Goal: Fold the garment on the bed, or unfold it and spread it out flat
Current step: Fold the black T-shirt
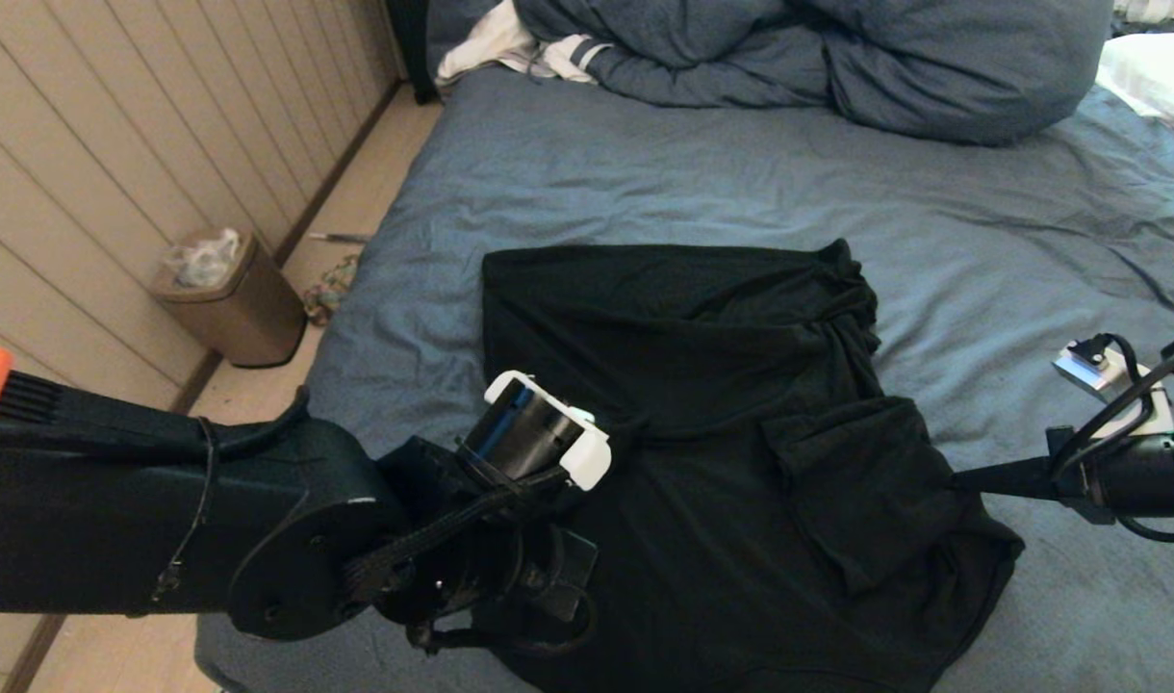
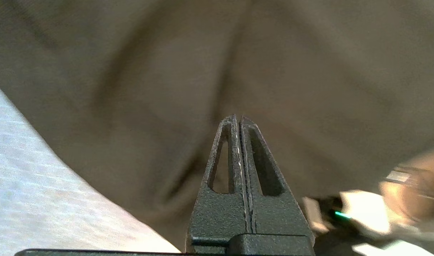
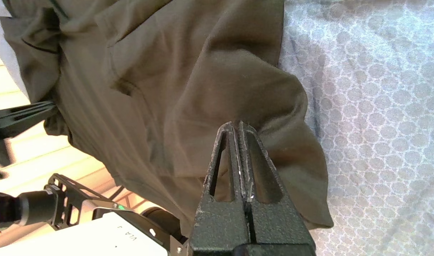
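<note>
On bed [image 1: 702,183], black shirt [image 1: 683,385] lies rumpled, partly doubled over, between both pincers. Left pincer [image 2: 238,119] at shirt's near left edge, fingers pressed together; whether cloth sits between them, cannot tell. Right pincer [image 3: 237,124] at opposite side, closed on shirt, fold bunching at its tips. Fabric looks thin, limp, light; likely drapes and slides, holds no shape. Best hold likely at hem corners or shoulder seams, pulled apart evenly.
</note>
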Controlling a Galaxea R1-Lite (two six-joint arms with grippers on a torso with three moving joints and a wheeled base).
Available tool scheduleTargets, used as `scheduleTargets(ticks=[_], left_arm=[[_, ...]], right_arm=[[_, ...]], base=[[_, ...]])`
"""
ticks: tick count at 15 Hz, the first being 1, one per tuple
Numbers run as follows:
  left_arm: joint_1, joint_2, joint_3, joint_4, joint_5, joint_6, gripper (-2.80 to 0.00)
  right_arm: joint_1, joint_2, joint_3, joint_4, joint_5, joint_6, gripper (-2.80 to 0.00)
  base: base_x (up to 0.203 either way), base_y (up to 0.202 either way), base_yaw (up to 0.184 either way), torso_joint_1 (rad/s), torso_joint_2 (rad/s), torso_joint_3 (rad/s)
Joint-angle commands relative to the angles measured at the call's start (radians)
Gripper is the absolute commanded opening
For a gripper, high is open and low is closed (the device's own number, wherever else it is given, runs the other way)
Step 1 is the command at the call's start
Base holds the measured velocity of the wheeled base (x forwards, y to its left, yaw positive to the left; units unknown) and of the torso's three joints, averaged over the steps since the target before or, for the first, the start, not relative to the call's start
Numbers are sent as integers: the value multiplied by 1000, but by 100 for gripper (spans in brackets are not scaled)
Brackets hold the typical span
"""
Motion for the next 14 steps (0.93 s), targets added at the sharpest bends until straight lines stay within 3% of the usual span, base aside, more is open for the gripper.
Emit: scheduleTargets(ticks=[1,7,14], left_arm=[[7,34,61,-107,49,32,-280],[168,58,47,-239,70,55,-280],[185,-52,62,-264,96,62,-280]], right_arm=[[1,-10,5,2,11,-1,-280],[3,-16,11,2,13,-1,-280],[16,-3,17,2,10,-3,-280]], base=[[0,0,0,0,0,0],[0,0,0,0,0,0],[0,0,0,0,0,0]])
